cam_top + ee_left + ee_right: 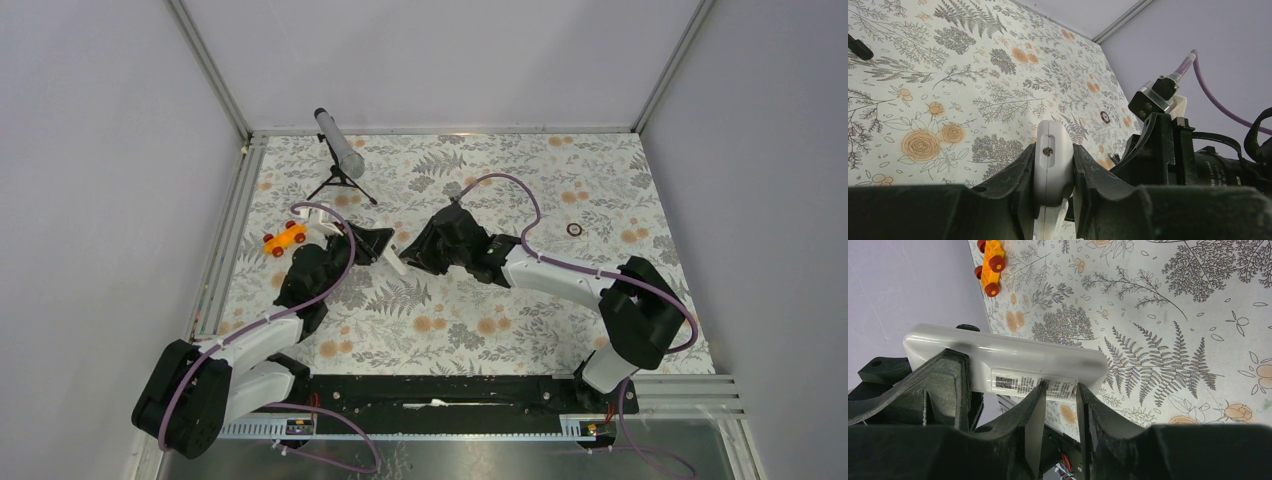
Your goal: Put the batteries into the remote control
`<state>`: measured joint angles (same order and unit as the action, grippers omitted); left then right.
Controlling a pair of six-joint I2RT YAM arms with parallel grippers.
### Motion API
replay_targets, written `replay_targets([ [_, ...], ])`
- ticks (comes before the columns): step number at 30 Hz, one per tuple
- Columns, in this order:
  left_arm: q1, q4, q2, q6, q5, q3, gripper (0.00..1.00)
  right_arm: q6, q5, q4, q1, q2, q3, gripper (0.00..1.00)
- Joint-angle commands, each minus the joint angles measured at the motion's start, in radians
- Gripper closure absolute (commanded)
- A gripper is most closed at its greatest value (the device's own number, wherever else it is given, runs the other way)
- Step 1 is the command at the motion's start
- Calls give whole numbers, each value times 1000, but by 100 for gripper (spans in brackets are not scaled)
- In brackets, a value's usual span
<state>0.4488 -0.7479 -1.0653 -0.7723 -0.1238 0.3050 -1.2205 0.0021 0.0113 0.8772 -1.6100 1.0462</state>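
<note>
The left claw (1054, 155) is squeezed tight on the small flat white remote control (1008, 352). It holds the remote up off the flowery desk (520, 330), in the middle, between the two arms. I think it grips it this way so the remote does not slide or turn when the other arm pushes on it.

The remote's back, with a small printed label, faces the right claw (1060, 386). That is likely the side where the batteries go in. The right claw's two fingers stand a little apart, right at the label. Nothing is between them, and you can see the desk through the gap. I cannot tell if the tips touch the remote or are just beside it.

I cannot see the two small dark batteries in any view. I cannot tell if the battery door is on or off. So I cannot say how much of the job is done.

The orange toy car (990, 262) and the thin black ring (574, 228) lie off to the sides, out of the way.
</note>
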Motion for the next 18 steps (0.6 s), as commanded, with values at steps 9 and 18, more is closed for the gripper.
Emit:
replay_targets([
  [9, 27, -126, 31, -12, -99, 66, 100, 3, 1, 12, 9, -46, 19, 65],
  [18, 27, -119, 41, -15, -97, 67, 100, -38, 1, 125, 9, -24, -45, 57],
])
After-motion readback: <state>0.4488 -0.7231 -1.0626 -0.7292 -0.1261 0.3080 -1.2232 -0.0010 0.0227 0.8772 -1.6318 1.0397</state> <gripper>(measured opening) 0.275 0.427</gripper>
